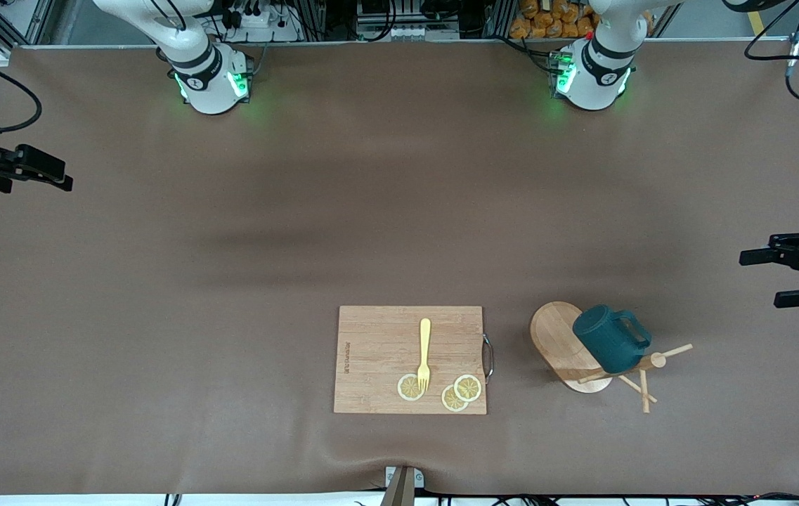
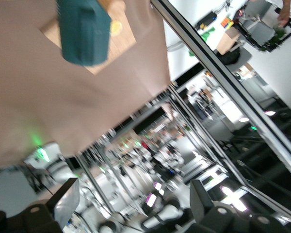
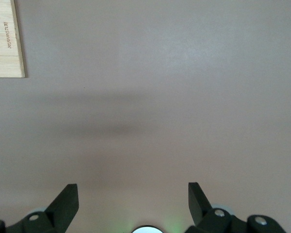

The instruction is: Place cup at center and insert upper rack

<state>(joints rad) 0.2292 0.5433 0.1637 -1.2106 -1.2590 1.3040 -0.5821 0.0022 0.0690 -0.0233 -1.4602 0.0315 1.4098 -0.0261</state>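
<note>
Cup (image 1: 608, 339) is hanging on rack (image 1: 585, 355), rack sitting at board's (image 1: 378, 365) 3 o'clock, twd left arm's end. Fork (image 1: 424, 353) + lemon slices (image 1: 460, 392) are lying on board. L gripper (image 1: 785, 277) is hovering at table edge, jaws wide, empty. R gripper (image 3: 133, 204) is hovering over bare table, jaws wide, empty.

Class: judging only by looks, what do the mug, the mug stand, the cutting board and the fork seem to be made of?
Mug: dark teal, smooth matte surface; looks ceramic, though plastic is possible.
Stand: pale wood with visible grain, unpainted.
Board: light wood or bamboo, striped grain, with a metal handle.
Fork: uniform yellow, probably plastic.
</note>
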